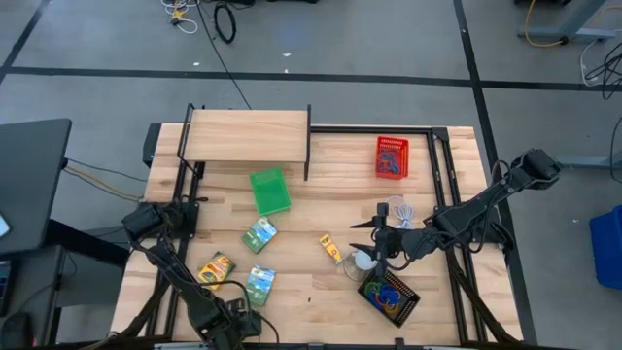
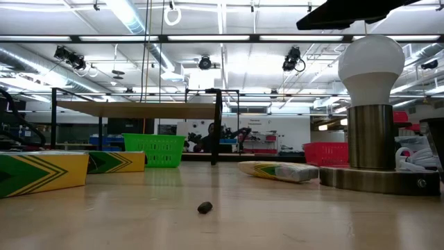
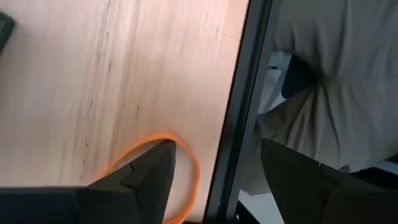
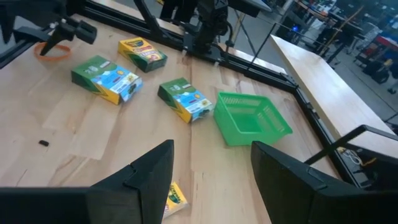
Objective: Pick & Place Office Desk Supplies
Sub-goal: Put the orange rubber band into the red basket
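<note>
Three green and yellow printed packets [image 1: 259, 234] [image 1: 217, 269] [image 1: 259, 284] lie flat on the table, and a small yellow piece [image 1: 331, 249] lies to their right. Several coloured loops fill the black basket [image 1: 389, 295]. An orange loop [image 3: 189, 163] lies by the table's near edge. My left gripper [image 3: 214, 155] [image 1: 238, 313] is open over that loop, one finger inside its ring and the other past the black frame rail [image 3: 242, 106]. My right gripper [image 4: 211, 162] [image 1: 367, 236] is open, above the table beside the white ball-shaped object [image 1: 362, 260]. My left gripper has one fingertip [image 3: 163, 152] standing inside the ring of the orange loop, coming from above. I cannot tell whether it touches the loop, which lies flat on the wood at the near edge.
A green basket [image 1: 270, 191] sits mid-table and a red basket [image 1: 392, 157] toward the far right. A raised wooden shelf [image 1: 248, 134] spans the far left. A tiny dark bit [image 2: 205, 207] lies on the wood. A person's clothing [image 3: 336, 74] shows beyond the near edge.
</note>
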You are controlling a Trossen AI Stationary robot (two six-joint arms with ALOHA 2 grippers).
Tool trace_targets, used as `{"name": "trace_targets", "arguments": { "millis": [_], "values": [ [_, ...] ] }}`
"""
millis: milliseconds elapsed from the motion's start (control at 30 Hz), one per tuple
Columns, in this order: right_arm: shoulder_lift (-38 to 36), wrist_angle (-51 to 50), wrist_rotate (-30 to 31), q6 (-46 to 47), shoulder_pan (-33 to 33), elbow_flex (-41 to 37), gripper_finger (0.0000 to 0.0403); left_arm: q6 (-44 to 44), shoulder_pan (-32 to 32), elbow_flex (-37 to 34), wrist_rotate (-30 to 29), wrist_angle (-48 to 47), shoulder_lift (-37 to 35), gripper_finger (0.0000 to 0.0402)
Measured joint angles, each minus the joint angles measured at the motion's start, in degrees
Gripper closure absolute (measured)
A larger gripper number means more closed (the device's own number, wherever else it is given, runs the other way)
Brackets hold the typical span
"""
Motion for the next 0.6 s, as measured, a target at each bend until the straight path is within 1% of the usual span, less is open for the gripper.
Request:
{"name": "trace_targets", "arguments": {
  "millis": [167,300,433,600],
  "values": [
    [0.0,-0.1,0.8,0.3,0.0,0.0,0.0179,-3.5,-0.1,0.1,-0.1,-0.8,1.0,0.0167],
    [0.0,-0.1,0.8,0.3,0.0,0.0,0.0179,-7.0,-0.1,0.1,-0.4,-2.9,1.1,0.0195],
    [0.0,-0.1,0.8,0.3,0.0,0.0,0.0179,-10.7,-0.1,0.1,-1.4,-4.4,1.2,0.0247],
    [0.0,-0.1,0.8,0.3,0.0,0.0,0.0179,-12.8,0.3,0.1,-2.4,-5.5,2.1,0.0335]
  ]
}}
